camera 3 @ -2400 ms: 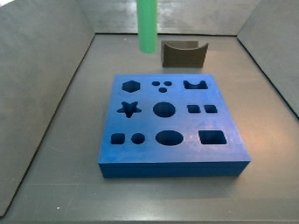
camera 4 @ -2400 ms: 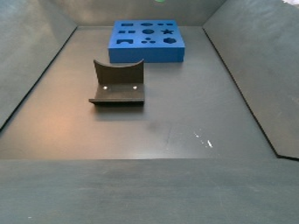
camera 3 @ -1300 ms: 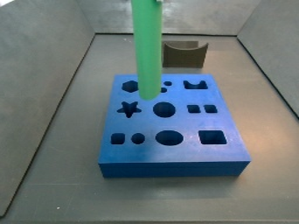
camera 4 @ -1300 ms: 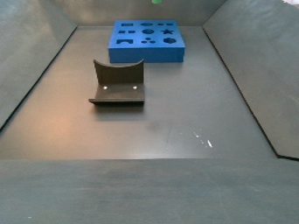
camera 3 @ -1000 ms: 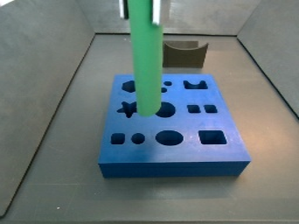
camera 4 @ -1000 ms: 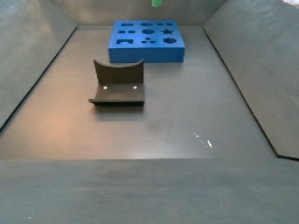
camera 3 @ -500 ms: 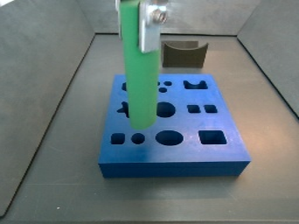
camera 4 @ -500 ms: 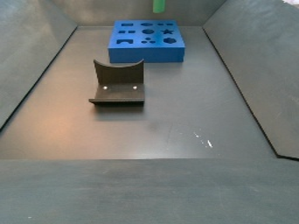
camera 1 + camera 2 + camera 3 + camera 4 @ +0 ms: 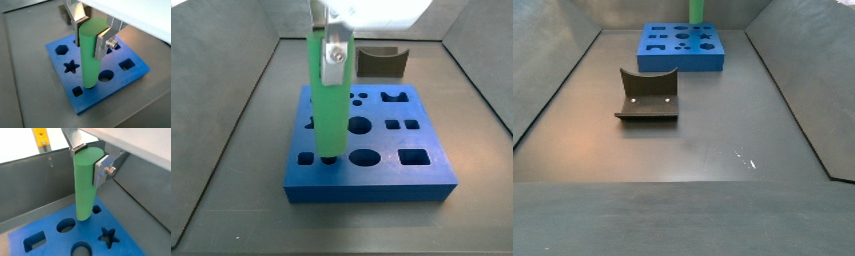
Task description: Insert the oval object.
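The oval object (image 9: 327,100) is held upright above the left half of the blue block (image 9: 372,170) in a side view, its lower end seen in front of the near-left holes, close to the small round hole (image 9: 329,157); whether the tip touches the block cannot be told. The gripper (image 9: 331,45) is clamped on the rod's upper part, with one silver finger (image 9: 334,55) seen flat against its side. In both wrist views the rod (image 9: 91,57) (image 9: 84,185) is gripped between the two silver plates (image 9: 103,42) (image 9: 102,170), closed tightly on its top portion, and its lower end hangs over the block (image 9: 130,75) (image 9: 47,245). To the right and farther back in a side view, the fixture (image 9: 381,62) stands on the floor beyond the block. In the view from the opposite end, the fixture (image 9: 648,95) is nearer, left of centre, the block (image 9: 680,48) lies far back, and only the rod's green tip (image 9: 696,10) shows above it.
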You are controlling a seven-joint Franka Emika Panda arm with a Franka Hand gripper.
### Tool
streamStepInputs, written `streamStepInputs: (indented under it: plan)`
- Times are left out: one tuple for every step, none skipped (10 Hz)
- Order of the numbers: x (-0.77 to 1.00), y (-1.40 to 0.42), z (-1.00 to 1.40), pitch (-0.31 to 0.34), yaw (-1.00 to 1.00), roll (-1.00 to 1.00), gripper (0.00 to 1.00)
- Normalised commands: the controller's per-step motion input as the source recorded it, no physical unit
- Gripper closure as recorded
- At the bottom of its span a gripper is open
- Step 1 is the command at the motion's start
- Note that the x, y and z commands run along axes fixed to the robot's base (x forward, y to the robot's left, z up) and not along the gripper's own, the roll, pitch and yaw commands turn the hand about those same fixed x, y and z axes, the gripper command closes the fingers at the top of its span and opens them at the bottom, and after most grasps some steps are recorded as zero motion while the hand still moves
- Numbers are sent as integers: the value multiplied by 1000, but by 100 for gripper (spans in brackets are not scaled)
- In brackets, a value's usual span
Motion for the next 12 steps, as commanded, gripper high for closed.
streamStepInputs:
  plan:
    - [226, -57, -111, 0, -840, 31, 100]
    - [283, -66, -83, 0, -791, 29, 100]
    - [443, -94, -54, 0, -651, 23, 100]
    - [486, -106, -40, 0, -614, 16, 100]
    - [477, -103, -43, 0, -617, 19, 100]
    - [440, -97, -51, 0, -646, 26, 100]
    - [369, -89, -3, 0, -694, 6, 100]
    - [297, -54, 0, 30, -400, 36, 100]
    - [0, 0, 0, 0, -271, 10, 100]
    - [-6, 0, -11, 0, 0, 40, 100]
    - [0, 0, -66, 1, 0, 70, 100]
    - [0, 0, -160, 21, -6, 181, 100]
